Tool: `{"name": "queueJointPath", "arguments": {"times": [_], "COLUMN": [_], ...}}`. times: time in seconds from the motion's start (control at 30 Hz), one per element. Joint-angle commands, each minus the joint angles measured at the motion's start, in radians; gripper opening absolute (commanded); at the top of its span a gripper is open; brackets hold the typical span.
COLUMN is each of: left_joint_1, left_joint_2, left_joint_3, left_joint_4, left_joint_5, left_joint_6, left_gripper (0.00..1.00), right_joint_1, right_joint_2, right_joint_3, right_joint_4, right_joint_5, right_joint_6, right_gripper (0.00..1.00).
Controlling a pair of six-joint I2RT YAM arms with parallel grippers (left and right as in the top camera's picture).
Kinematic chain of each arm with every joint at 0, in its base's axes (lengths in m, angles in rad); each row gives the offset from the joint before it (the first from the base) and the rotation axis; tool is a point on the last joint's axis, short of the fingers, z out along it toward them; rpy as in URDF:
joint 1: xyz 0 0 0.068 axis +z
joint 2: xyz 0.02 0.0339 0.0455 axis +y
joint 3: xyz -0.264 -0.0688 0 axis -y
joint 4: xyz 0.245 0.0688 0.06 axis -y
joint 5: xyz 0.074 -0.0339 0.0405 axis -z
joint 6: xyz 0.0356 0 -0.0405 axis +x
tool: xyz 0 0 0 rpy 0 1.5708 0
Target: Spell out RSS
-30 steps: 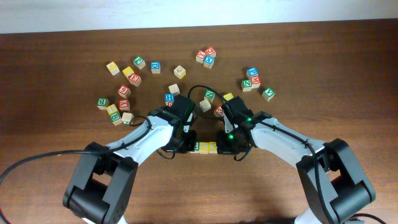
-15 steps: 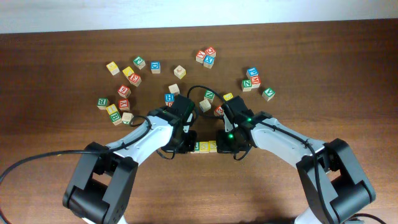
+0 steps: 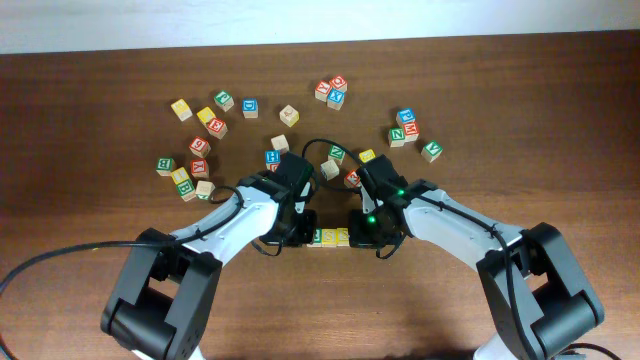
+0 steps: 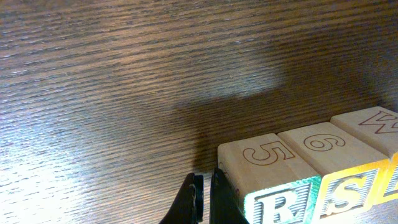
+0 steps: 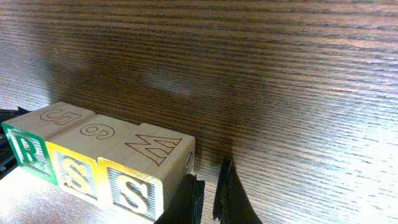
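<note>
RSS cubes [image 5: 81,165] in touching row — unmoved since earlier | left fingers [image 4: 186,208] clenched, empty | right fingers [image 5: 231,196] seemingly clenched — empty

White arms [image 3: 235,215], black joints; left hand [image 3: 304,230] and right hand [image 3: 359,231] black; green light [image 3: 372,212] on right arm

Table [image 5: 280,74]: dark brown, fine streaked grain. R cube [image 5: 31,140]: front face green-bordered with a white field; top pale bare wood with a 5 in thin brown outline. Middle cube [image 5: 84,155] and end cube [image 5: 146,171]: yellow fronts, each with a white S outlined dark; tops pale wood, 6 and W in the same thin brown line. Left gripper [image 4: 206,186] and right gripper [image 5: 210,186]: black. Loose cubes [image 3: 209,116]: red, blue, green and yellow faces, a few plain pale. Arms [image 3: 235,215]: white, black joints. Small green light [image 3: 367,214] on right arm.
</note>
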Motion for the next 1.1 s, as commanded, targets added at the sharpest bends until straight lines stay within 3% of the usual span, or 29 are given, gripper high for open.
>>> {"name": "queueJointPath", "arguments": {"times": [0.0, 0.3, 0.6, 1.07], "left_joint_1": [-0.004, -0.004, -0.003, -0.004], "left_joint_2": [0.013, 0.013, 0.013, 0.013], "left_joint_3": [-0.007, -0.007, -0.008, -0.008], "left_joint_4": [0.005, 0.002, -0.002, -0.029], "left_joint_5": [0.030, 0.030, 0.029, 0.029], "left_joint_6": [0.015, 0.016, 0.011, -0.030], "left_gripper": [0.00, 0.00, 0.00, 0.00], "right_joint_1": [0.012, 0.007, -0.094, -0.100], "right_joint_2": [0.013, 0.013, 0.013, 0.013], "right_joint_3": [-0.006, -0.006, -0.005, 0.004], "right_joint_4": [-0.008, -0.029, -0.061, 0.052], "right_joint_5": [0.010, 0.018, 0.027, -0.041], "right_joint_6": [0.008, 0.007, 0.008, 0.003], "right_gripper": [0.04, 0.04, 0.04, 0.04]}}
